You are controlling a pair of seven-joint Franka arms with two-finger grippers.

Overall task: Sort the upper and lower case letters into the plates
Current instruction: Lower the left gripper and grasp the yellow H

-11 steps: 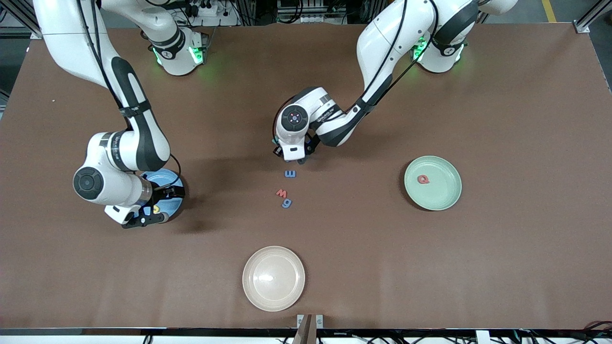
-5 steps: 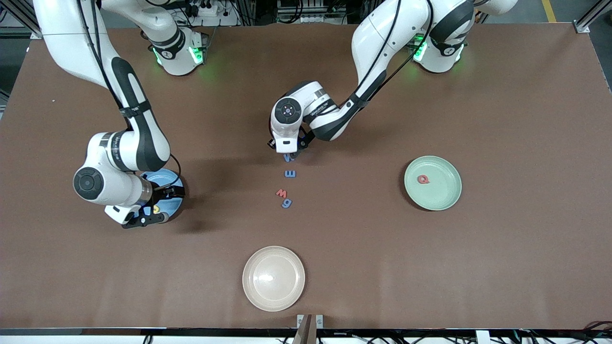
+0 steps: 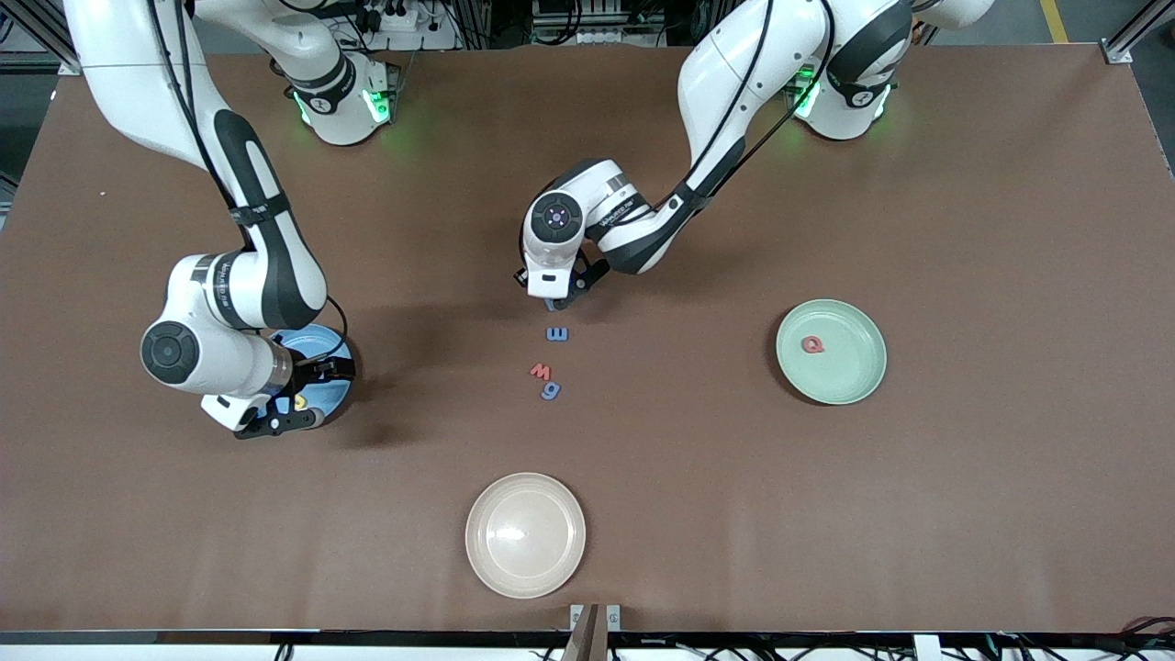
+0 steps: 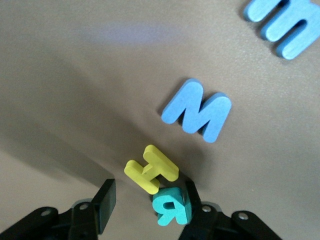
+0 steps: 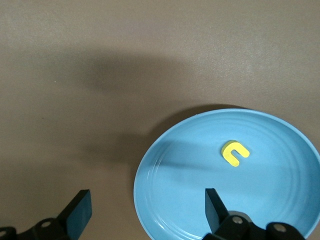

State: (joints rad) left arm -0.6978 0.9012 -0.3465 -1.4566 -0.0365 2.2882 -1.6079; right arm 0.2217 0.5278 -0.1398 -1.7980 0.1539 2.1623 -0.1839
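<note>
- The brown counter (image 3: 964, 477) is carrying three plates and a scatter of small foam letters.
- The cream plate (image 3: 525, 534) is sitting near the counter's edge closest to the front camera, about midway along it.
- The green plate (image 3: 831, 352) is lying toward the left arm's end of the counter, with a red letter Q (image 3: 812, 345) resting in it.
- The blue plate (image 5: 280, 150) is lying toward the right arm's end of the counter, partly covered by the right arm in the front view, with a small yellow letter (image 5: 235, 153) lying in it.
- The right gripper (image 5: 145, 210) is hovering over the blue plate's rim, its fingers spread wide and gripping nothing.
- The left gripper (image 4: 147, 202) is reaching down to the counter's middle, its fingers partly open around a yellow H (image 4: 151, 169) and a teal R (image 4: 171, 206), which are touching each other; one finger is pressing against the R.
- A blue M (image 4: 196, 110) is lying just beside the H.
- A blue E (image 3: 556, 334) is lying nearer the front camera than the left gripper.
- A red W (image 3: 541, 371) and a blue g (image 3: 551, 391) are lying nearer still, side by side.
</note>
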